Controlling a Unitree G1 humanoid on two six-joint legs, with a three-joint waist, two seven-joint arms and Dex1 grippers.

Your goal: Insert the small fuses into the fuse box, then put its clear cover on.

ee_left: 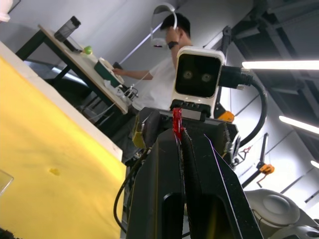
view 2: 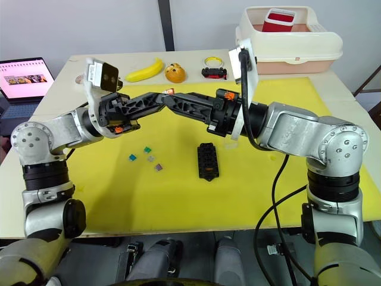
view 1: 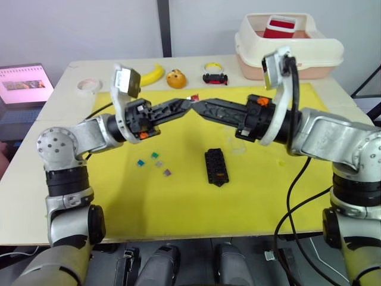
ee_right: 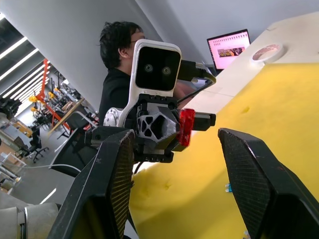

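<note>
My left gripper is raised above the yellow mat and shut on a small red fuse at its tips. Facing it tip to tip, my right gripper is open, with one finger on each side of that red fuse; I cannot tell whether they touch it. The black fuse box lies on the mat below, with an orange spot in one slot. Left of it lie several loose small fuses in teal, green, grey and purple. A faint clear cover rests on the mat under my right forearm.
A cream tub holding a red item stands at the back right. Along the table's back are a banana, a round bun, a toy car and a tape roll. A laptop sits far left.
</note>
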